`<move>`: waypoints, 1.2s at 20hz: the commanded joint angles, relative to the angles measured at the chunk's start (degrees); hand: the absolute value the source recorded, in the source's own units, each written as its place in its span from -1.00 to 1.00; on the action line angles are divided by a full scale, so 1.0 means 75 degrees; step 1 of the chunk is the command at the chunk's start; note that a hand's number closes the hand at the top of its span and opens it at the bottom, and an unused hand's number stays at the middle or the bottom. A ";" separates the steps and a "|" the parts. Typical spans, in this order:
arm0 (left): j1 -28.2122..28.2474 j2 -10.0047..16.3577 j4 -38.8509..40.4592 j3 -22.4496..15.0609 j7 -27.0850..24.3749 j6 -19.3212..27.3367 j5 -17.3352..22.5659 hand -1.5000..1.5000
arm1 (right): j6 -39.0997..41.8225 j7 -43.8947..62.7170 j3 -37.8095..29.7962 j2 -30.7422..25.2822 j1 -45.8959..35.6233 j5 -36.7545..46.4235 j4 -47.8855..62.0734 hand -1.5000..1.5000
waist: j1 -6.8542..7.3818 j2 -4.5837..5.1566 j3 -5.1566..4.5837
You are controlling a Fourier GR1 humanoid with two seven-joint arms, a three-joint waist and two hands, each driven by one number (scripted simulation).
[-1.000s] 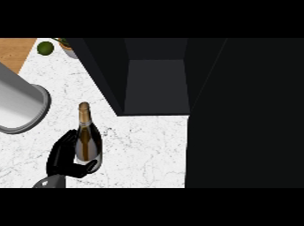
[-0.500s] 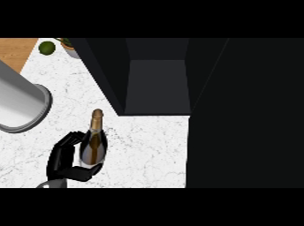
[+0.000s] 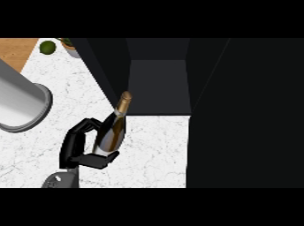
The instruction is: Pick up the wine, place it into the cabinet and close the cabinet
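Observation:
The wine bottle [image 3: 112,132], dark glass with a gold-foil neck, leans up and to the right over the white marble counter [image 3: 158,152]. My left hand [image 3: 79,148] is shut on its lower body, fingers curled round the far side and thumb under the base. The bottle's foil tip reaches the lower left corner of the open dark cabinet [image 3: 158,86], whose grey inside is bare. My right hand shows nowhere.
A thick grey cylinder stands at the left side. A green round fruit [image 3: 47,47] and a small pot [image 3: 70,45] sit at the back left by a wooden surface [image 3: 8,50]. A wide dark panel [image 3: 256,114] fills the right.
My left hand has carried the bottle to the right and away from me, toward the cabinet's opening. The neck now overlaps the cabinet's front edge. The grey cylinder has stayed still.

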 commanded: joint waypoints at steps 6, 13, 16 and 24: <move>-0.1032 -0.0197 -0.0700 -0.1154 0.1825 0.1379 0.0091 1.00 | 0.0373 -0.0250 -0.0084 0.0035 0.0757 -0.0073 -0.0739 -1.00 | -0.0091 0.0017 -0.0004; -0.1613 -0.0200 -0.0587 -0.1777 0.2827 0.2182 -0.0907 1.00 | 0.0637 -0.0134 -0.0670 -0.0216 0.0987 -0.0821 -0.0841 -1.00 | -0.0107 0.0011 0.0000; -0.2113 -0.0195 -0.0785 -0.2606 0.3554 0.3075 -0.0793 1.00 | 0.0369 0.0172 -0.0710 -0.0272 0.0481 -0.0838 -0.1008 -1.00 | -0.0143 0.0017 -0.0003; -0.3045 -0.0183 -0.0109 -0.2654 0.3795 0.3427 0.0029 1.00 | 0.0552 -0.0103 -0.0492 -0.0178 0.0620 -0.0747 -0.0768 -1.00 | -0.0290 0.0049 -0.0008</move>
